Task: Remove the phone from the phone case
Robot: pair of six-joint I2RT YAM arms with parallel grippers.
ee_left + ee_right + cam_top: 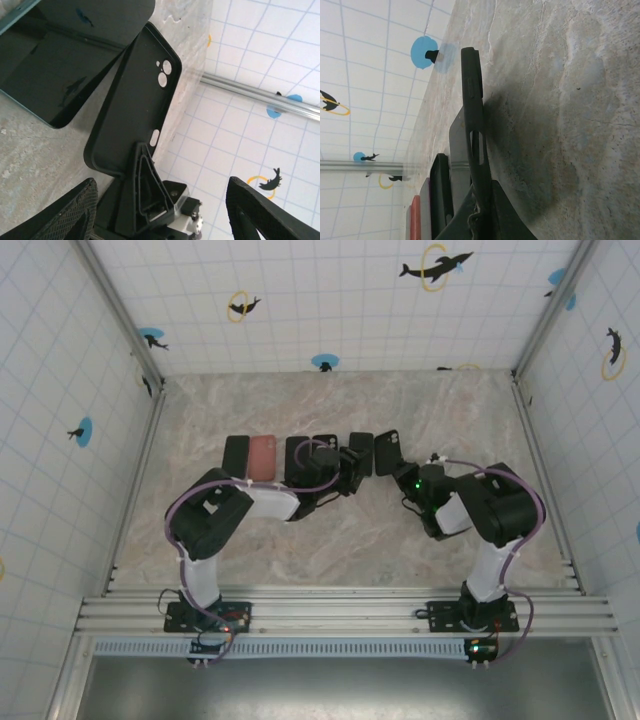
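Right pincer (480, 202): clenched on one end of the phone case (472, 100).
Case: empty, sticking out past that pincer's fingertips.
Phone (65, 55): flat on table (30, 160), just beside case, near left pincer (162, 200).
Left pincer: released, fingers spread.

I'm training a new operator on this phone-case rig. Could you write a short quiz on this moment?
1. True or false: the phone sits inside the black case.
2. Fill in: the left gripper has its jaws ____.
3. What pinches the case at its edge? A) the left gripper B) the right gripper C) nothing, it lies flat

Key:
1. False. The case is empty and the phone lies on the table.
2. Open.
3. B.
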